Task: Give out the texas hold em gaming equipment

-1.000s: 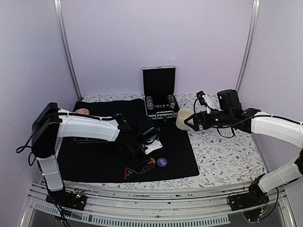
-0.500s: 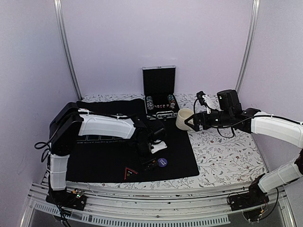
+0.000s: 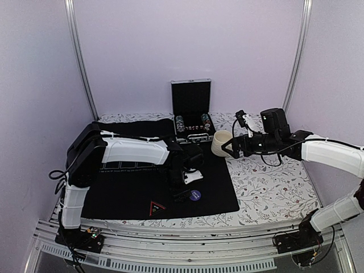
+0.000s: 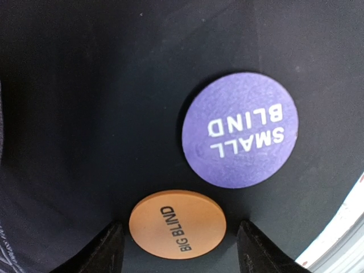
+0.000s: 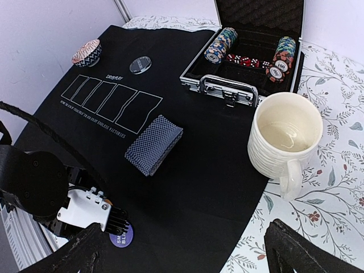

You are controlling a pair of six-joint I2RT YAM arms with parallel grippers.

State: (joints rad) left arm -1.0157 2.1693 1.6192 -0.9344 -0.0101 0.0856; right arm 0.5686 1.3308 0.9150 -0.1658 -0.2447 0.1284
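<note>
An orange "BIG BLIND" button (image 4: 177,224) lies flat on the black mat (image 3: 131,190). My left gripper (image 4: 179,242) is open and straddles it, with a small gap on each side. A purple "SMALL BLIND" button (image 4: 240,129) lies just beyond it, also seen in the top view (image 3: 195,195). In the right wrist view a blue-backed deck of cards (image 5: 154,144) sits mid-mat, a black button (image 5: 140,65) lies farther back, and chip stacks (image 5: 220,44) stand in the open case (image 5: 227,88). My right gripper (image 3: 230,149) hovers open beside the cream mug (image 3: 220,143).
A patterned bowl (image 5: 87,53) sits at the mat's far left corner. A red-edged triangular marker (image 3: 157,208) lies near the mat's front edge. The mat's printed card outlines (image 5: 111,102) lie left of the deck. A floral tablecloth (image 3: 273,182) covers the right side.
My left arm has swung right along the mat toward the purple button, and its jaws have narrowed around the orange button. The right arm has not moved.
</note>
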